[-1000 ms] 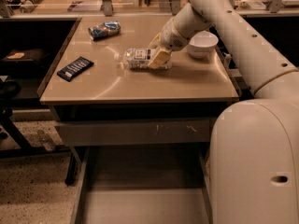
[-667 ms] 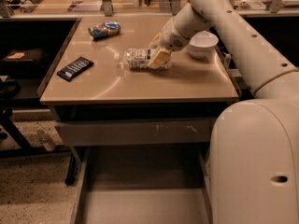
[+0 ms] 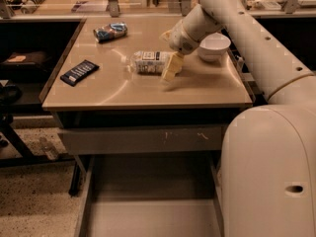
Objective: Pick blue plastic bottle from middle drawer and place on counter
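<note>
Lying on its side near the middle of the surface (image 3: 113, 95), the blue plastic bottle (image 3: 147, 62) points its length left to right, its white label with dark print facing up. The tool (image 3: 170, 71) sits at the bottle's right end, touching or just beside it, with its pale yellow tip angled down towards the beige top. The tool is open, not clamped on the bottle. The white arm (image 3: 232, 19) reaches in from the upper right and bends down to the tool, and the robot's large white body (image 3: 269, 172) fills the lower right corner.

Just right of the tool, a white bowl (image 3: 213, 46) stands upright near the surface's right edge. A blue-and-white snack bag (image 3: 110, 31) lies towards the far left of the top, well apart from the bottle. A flat dark packet (image 3: 79, 72) lies near the left edge, set at a slant.

Below the front edge hangs a grey drawer front (image 3: 143, 139) with small orange scuff marks. Beneath that, the middle drawer (image 3: 148, 214) is pulled out towards the camera, its grey floor and low side walls showing. Speckled flooring (image 3: 34, 201) shows at the lower left.
</note>
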